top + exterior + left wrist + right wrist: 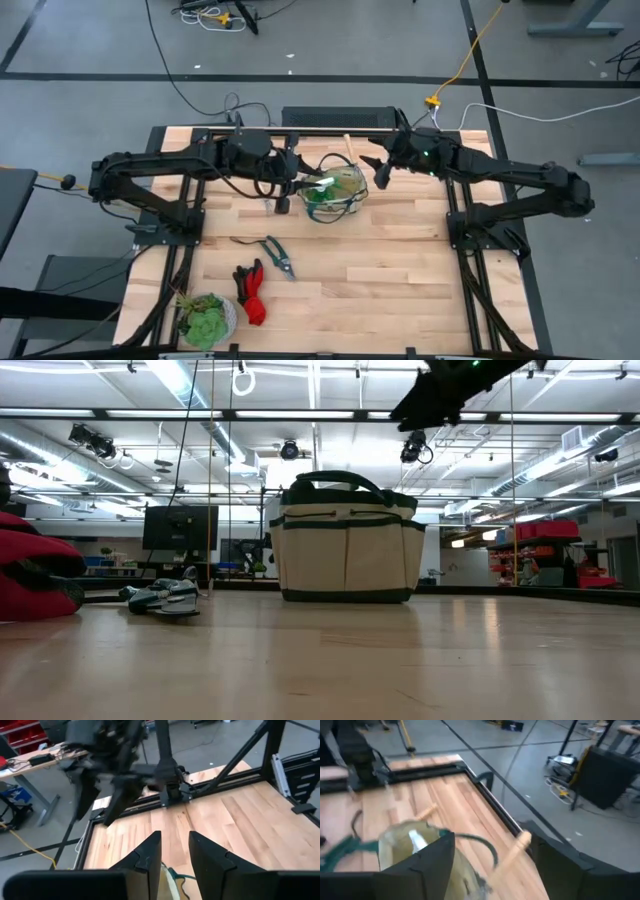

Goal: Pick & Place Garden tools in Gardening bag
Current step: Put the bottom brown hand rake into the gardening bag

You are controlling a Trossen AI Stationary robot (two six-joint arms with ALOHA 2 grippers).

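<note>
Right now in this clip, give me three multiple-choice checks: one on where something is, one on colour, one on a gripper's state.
1. Where are the pruning shears?
A. inside the gardening bag
B. flat on the table, in front of the bag
C. in the right gripper

2. What colours are the gloves?
A. red and black
B. blue and white
C. all yellow

3. How is the right gripper?
A. shut on a fork
B. open, holding nothing
C. shut on the bag's handle

Key: 1 B, they lie on bare wood short of the gardening bag; 2 A, red with black; 3 B, its fingers stand apart beside the bag.
</note>
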